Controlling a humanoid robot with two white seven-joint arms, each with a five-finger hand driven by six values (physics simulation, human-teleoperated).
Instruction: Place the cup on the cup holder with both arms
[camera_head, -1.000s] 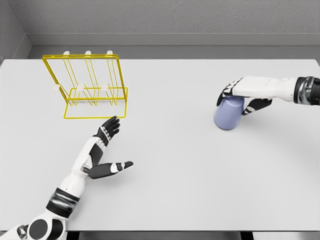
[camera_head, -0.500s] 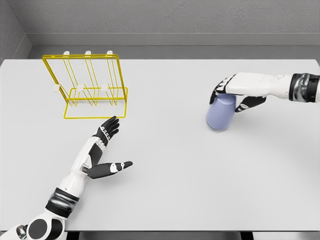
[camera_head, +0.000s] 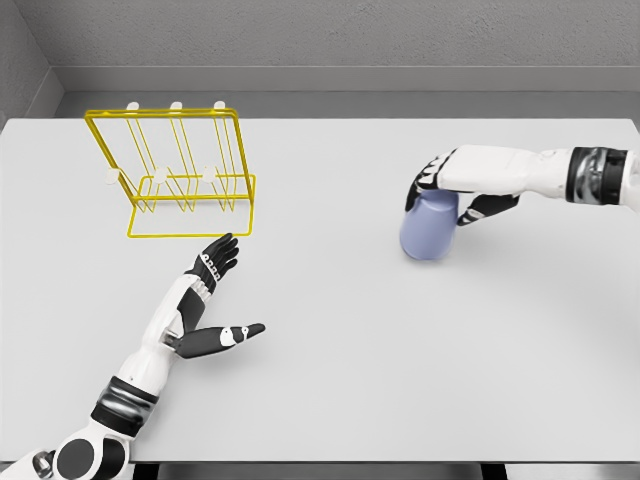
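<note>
- The right hand (camera_head: 462, 185) sits clamped over the top of the lavender cup (camera_head: 428, 227), fingers (camera_head: 428, 176) wrapped down around its upper end: that's a firm grasp from above.
- The cup is mouth-down, its long axis close to upright with a slight tilt, right of centre on the white counter (camera_head: 330, 330); whether its rim touches the surface or hangs just clear, I can't tell.
- The yellow wire cup holder (camera_head: 180, 175) stands at the far left, white-tipped pegs upright, well apart from the cup.
- Here's the key relation: the holder lies straight off to the left of the cup, clear across the counter.
- The left hand (camera_head: 210, 300) rests near the holder's front edge, fingers spread flat and holding nothing, thumb pointing towards the cup.
- So the left hand is far nearer the holder, and my read is that a leftward carry into a handover comes next.
</note>
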